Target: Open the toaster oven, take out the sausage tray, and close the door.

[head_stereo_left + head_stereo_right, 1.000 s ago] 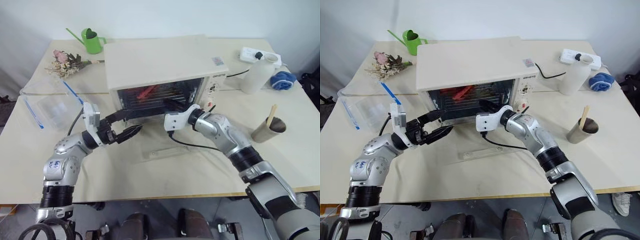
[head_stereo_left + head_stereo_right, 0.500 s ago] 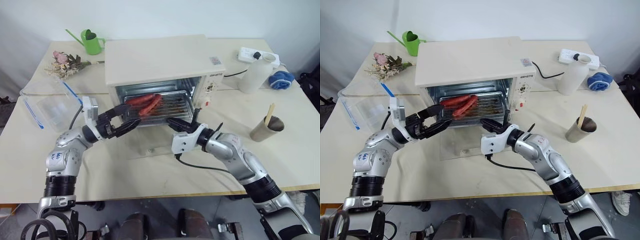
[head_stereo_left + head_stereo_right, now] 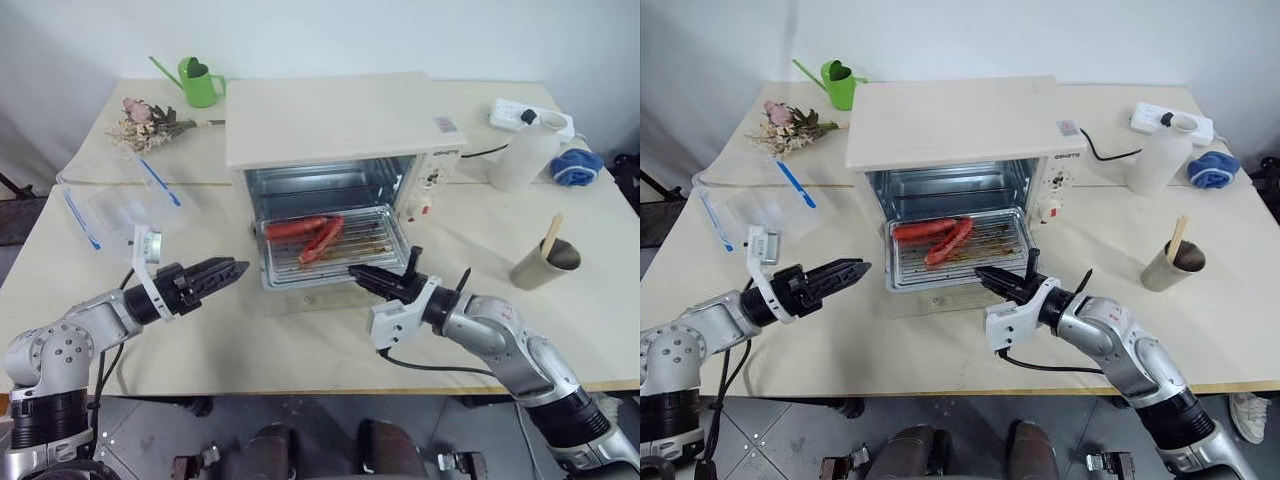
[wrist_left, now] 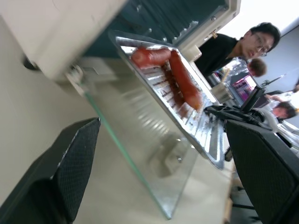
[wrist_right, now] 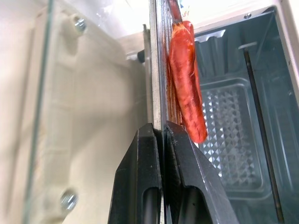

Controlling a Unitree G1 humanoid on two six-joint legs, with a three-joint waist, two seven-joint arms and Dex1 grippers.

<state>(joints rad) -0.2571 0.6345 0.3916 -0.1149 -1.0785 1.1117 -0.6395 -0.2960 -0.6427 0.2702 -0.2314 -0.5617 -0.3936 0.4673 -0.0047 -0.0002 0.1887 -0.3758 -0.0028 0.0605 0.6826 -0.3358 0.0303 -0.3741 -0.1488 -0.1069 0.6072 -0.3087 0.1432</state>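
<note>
The cream-white toaster oven stands open at the table's middle. Its glass door lies flat on the table in front of it. The silvery sausage tray sticks out of the oven over the door, and two red-brown sausages lie on its left half. My right gripper is shut on the tray's front rim, which the right wrist view shows pinched between the fingers. My left gripper hangs open to the left of the door, touching nothing, with its fingers spread wide.
A clear plastic box with blue clips sits at the left. A green watering can and dried flowers are at the back left. At the right are a white bottle, a power strip, a blue cloth and a metal cup. People sit beyond the table.
My right gripper has drawn back toward the table's front, sliding the sausage tray out of the oven over the door. My left gripper has pulled back to the left and rolled.
</note>
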